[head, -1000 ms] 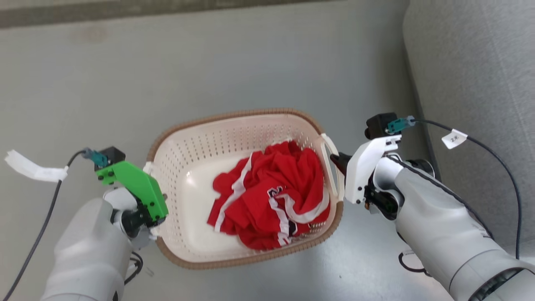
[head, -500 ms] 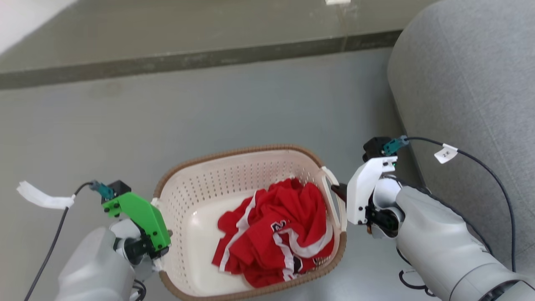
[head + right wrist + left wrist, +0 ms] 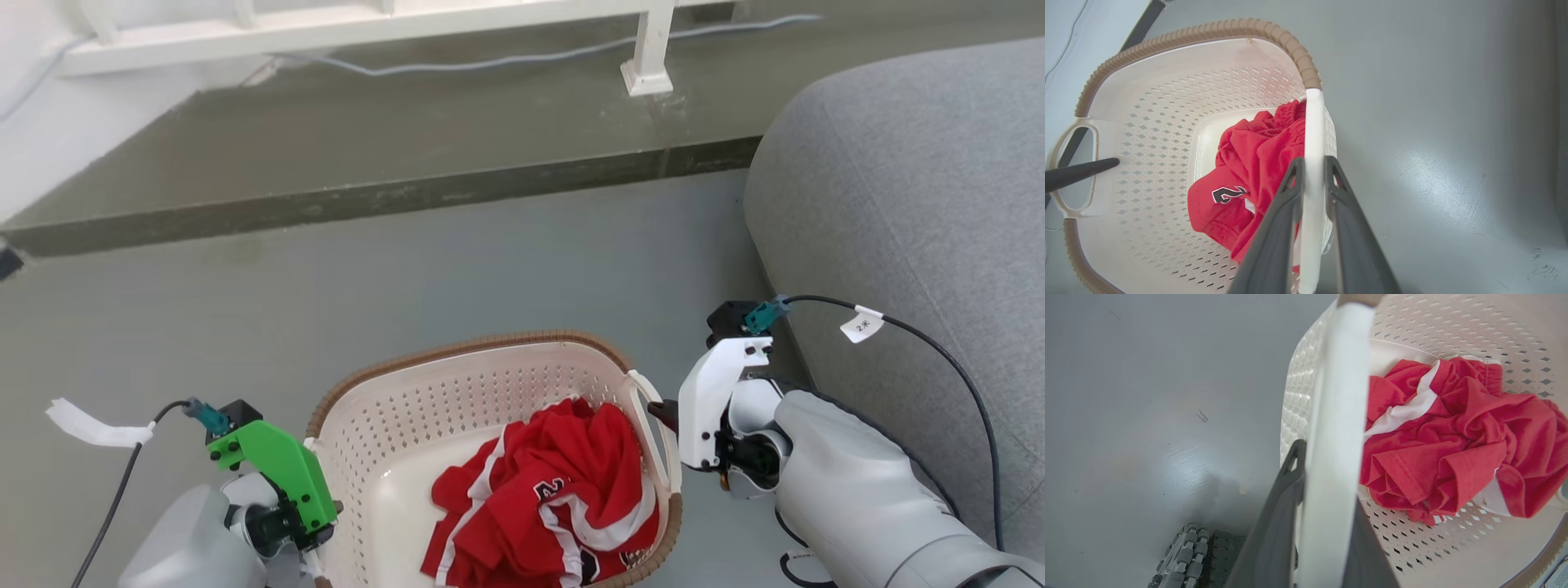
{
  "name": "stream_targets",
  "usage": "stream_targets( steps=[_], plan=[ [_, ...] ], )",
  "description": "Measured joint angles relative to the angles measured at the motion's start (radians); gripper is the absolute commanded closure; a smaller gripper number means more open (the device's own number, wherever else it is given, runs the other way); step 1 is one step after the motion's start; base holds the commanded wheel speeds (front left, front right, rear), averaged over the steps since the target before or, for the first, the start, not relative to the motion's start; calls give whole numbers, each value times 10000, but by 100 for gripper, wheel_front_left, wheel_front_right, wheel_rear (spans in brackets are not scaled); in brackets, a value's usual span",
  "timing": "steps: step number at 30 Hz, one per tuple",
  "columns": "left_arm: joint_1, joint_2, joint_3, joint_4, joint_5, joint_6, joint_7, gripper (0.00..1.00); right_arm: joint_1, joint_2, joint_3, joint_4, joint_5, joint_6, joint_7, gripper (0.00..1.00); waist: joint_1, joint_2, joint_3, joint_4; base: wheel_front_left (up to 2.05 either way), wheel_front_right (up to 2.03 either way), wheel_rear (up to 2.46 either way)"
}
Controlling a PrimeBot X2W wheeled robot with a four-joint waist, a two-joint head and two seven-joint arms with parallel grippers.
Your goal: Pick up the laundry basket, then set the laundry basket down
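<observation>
I had the left gripper (image 3: 1327,469) and right gripper (image 3: 1314,163) fingers clamped on the handles (image 3: 1312,122) of the laundry basket (image 3: 457,392); one slipping grip could tilt it and spill the red clothes (image 3: 563,490).

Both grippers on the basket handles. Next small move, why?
Probably a small, even lift on both sides. The left gripper is shut on the left handle and the right gripper on the right handle, so the basket depends on both. The red clothes are heaped toward its right side, so an uneven lift might tilt it. Whether it's off the floor, I can't tell.
</observation>
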Motion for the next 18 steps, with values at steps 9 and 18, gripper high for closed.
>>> stream_targets(
  steps=[9,18],
  plan=[
    [160,23,-48,-25,-138,0,161,100,47,0,65,13,123,0,119,100,0,0,-345,-34,0,0,0],
    [189,107,-102,-117,-211,0,203,100,75,2,163,13,215,0,207,100,0,0,-389,-37,0,0,0]
  ],
)
